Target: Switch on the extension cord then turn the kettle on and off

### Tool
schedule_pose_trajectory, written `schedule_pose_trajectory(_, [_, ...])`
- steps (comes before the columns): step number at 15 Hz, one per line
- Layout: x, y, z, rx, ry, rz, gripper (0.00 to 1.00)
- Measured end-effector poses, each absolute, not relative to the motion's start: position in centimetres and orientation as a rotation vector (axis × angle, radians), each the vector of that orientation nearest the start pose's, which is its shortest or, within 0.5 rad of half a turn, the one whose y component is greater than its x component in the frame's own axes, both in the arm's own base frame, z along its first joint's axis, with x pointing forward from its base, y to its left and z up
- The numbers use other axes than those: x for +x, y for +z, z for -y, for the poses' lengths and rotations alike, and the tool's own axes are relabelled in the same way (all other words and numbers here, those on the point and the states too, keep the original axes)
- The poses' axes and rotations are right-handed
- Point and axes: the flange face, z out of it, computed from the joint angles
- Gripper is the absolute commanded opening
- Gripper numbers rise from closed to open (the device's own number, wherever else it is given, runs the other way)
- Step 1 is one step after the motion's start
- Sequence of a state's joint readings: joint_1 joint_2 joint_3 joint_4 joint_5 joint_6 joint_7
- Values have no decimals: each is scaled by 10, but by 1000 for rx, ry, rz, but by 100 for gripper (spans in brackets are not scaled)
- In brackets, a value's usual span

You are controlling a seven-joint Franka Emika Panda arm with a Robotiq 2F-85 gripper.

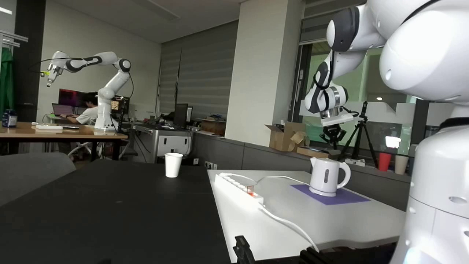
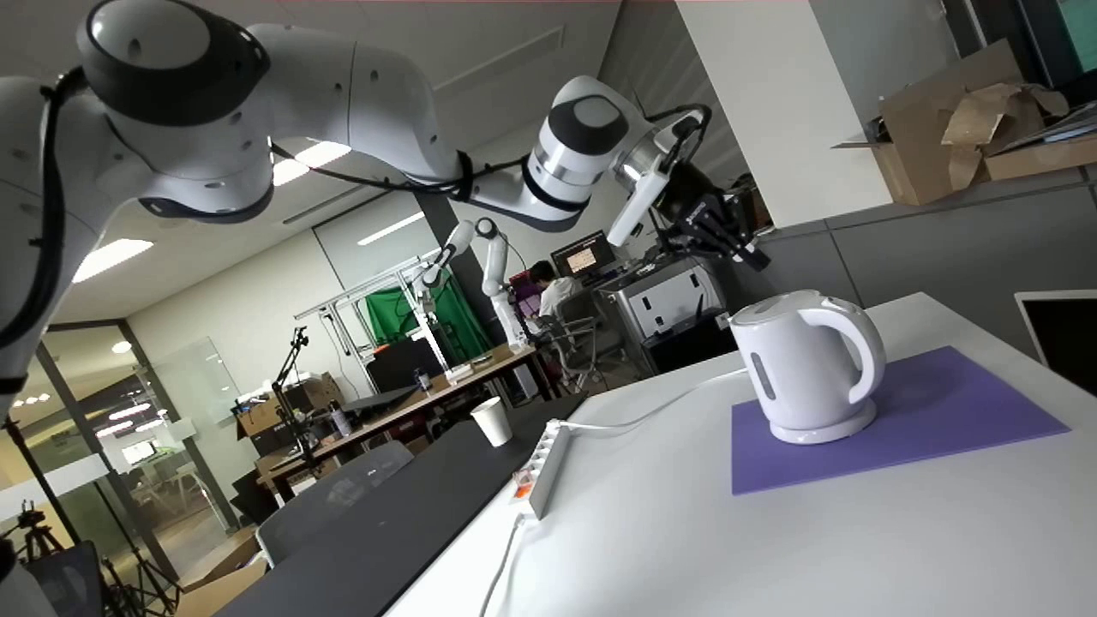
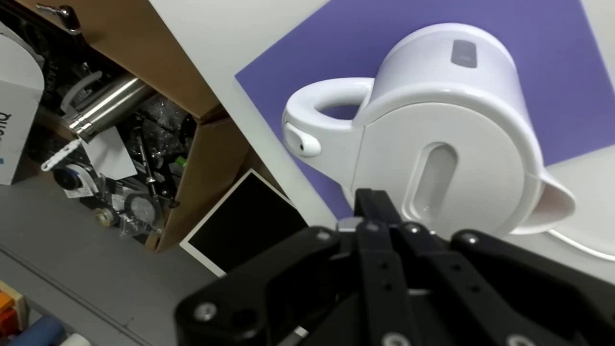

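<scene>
The white kettle [image 1: 322,178] stands upright on a purple mat [image 1: 348,198], also in an exterior view [image 2: 793,381]. In the wrist view the kettle [image 3: 461,144] shows from above, with its loop handle to the left and spout at lower right. A small tab with a dark dot is on the handle's end. The white extension cord [image 1: 234,189] lies along the table's edge, with a red-orange switch at its near end; it also shows in an exterior view [image 2: 550,467]. My gripper [image 3: 377,194] [image 1: 332,135] [image 2: 747,244] is shut and empty, above and apart from the kettle.
A white handleless cup [image 1: 173,165] stands on the black table [image 1: 121,205] beside the white table [image 1: 285,205]. White cables trail from both ends of the extension cord. A cardboard box [image 3: 211,158] and a black panel with a pale frame [image 3: 250,221] stand past the table's edge.
</scene>
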State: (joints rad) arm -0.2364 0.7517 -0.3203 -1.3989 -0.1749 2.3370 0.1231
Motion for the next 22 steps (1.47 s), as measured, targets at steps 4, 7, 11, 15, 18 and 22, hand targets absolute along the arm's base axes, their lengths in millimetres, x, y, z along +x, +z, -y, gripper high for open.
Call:
schedule_pose_trajectory(4, [667,289,370,-3429,-161,-944,0])
schedule_pose_trajectory(7, [664,286,383,-3429,-79,-1032,0])
schedule_pose_trajectory(11, [660,281,401,-3417,-6,-1128,0])
schedule_pose_trajectory(15, [657,263,417,-3409,24,-1181,0])
schedule_pose_trajectory(18, [660,248,420,-3408,20,-1187,0])
schedule_pose_trajectory(22, [667,242,417,-3400,-26,-1192,0])
